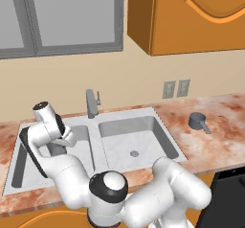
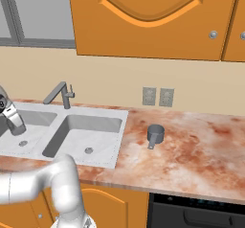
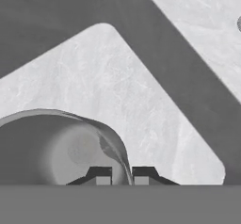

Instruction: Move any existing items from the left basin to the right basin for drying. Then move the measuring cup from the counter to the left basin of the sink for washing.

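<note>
In the left base view my gripper [image 1: 63, 142] reaches down into the left basin [image 1: 26, 162] of the sink, shut on the rim of the dark grey tumbler [image 1: 57, 149]. The hand view looks into the tumbler [image 3: 56, 148] from above: one fingertip is inside its wall and the other outside, over the pale basin floor [image 3: 141, 91]. Whether the tumbler rests on the floor I cannot tell. The right base view has the gripper [image 2: 17, 126] at its left edge. The right basin [image 1: 143, 138] holds nothing. On the counter [image 1: 220, 136] to the right of the sink stands the measuring cup [image 1: 197, 121] [image 2: 155, 132].
A grey faucet [image 1: 91, 102] [image 2: 60, 94] stands behind the divider between the two basins. Two wall outlets [image 2: 158, 96] sit above the counter, with orange wall cabinets [image 2: 153, 16] overhead. My own arm's elbow [image 1: 107, 188] bulks in front of the sink.
</note>
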